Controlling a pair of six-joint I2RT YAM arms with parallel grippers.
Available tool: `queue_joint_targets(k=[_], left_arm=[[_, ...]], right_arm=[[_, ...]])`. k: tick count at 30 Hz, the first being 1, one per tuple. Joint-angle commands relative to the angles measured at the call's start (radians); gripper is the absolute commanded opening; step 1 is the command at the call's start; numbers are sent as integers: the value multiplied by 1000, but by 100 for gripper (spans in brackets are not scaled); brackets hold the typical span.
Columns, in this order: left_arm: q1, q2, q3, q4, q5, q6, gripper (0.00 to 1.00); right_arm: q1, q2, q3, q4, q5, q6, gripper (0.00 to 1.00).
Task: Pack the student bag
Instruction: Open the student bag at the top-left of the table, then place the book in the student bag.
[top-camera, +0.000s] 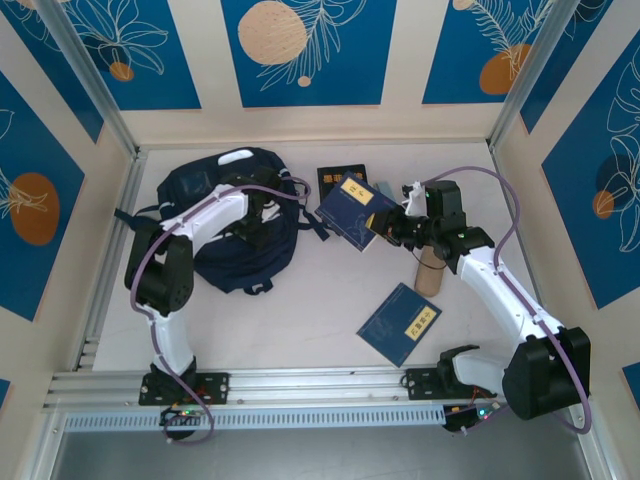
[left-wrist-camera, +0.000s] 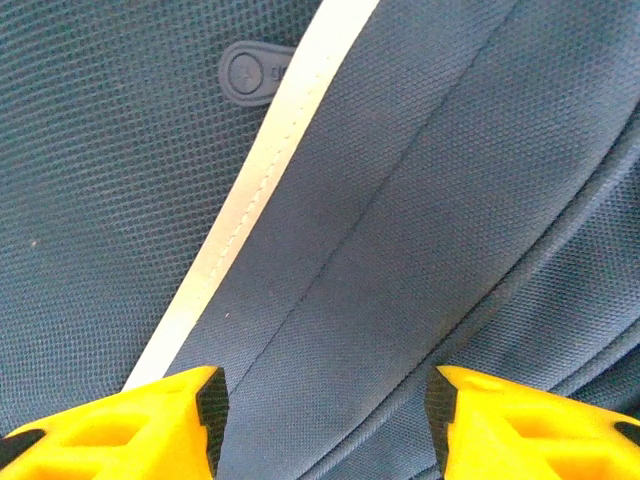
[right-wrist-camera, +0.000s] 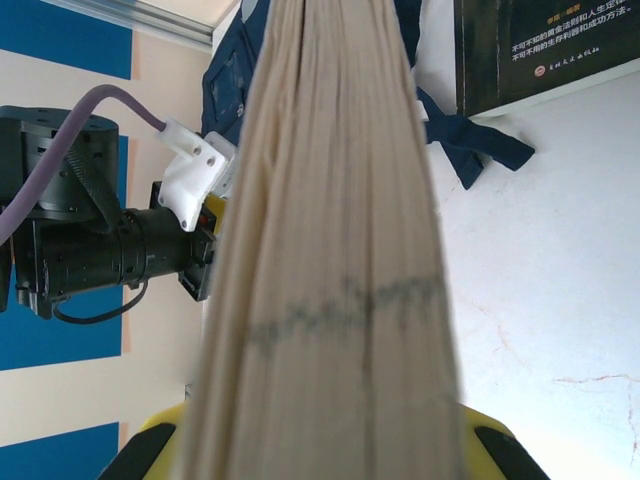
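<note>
— Under the left gripper (left-wrist-camera: 322, 420) we see the student bag (left-wrist-camera: 450, 200): tightly woven cloth, matt and grainy.
— The white stripe (left-wrist-camera: 262, 190) ahead of its fingers (left-wrist-camera: 120, 425) looks smoother to us, stitched along one edge. The fingers themselves are yellow matt plastic.
— In the right gripper (right-wrist-camera: 325, 460) we read the book (right-wrist-camera: 330, 250) as cream paper, its page edges rough and fibrous.
— Beyond it the table (right-wrist-camera: 540, 300) looks white, smooth and matt to us.
</note>
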Motion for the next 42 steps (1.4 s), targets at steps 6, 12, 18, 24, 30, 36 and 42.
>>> queue_joint_targets(k=[6, 12, 18, 24, 30, 36, 42], left_arm=[[13, -25, 5, -20, 175, 64, 64], [14, -9, 7, 1, 72, 48, 57], [14, 50, 53, -27, -16, 35, 46], [-1, 56, 117, -71, -43, 8, 20], [-36, -58, 183, -60, -105, -10, 5], [-37, -210, 205, 37, -163, -115, 0], [-37, -283, 238, 97, -168, -201, 0]], right_arm=[[0, -16, -20, 18, -19, 5, 4], [6, -16, -27, 26, -21, 13, 4], [9, -22, -28, 27, -20, 17, 4], [11, -31, -34, 23, -11, 21, 4], [11, -50, -34, -1, 14, 12, 4], [28, -57, -31, -48, 11, -19, 2], [135, -18, -33, 23, -95, 54, 3]])
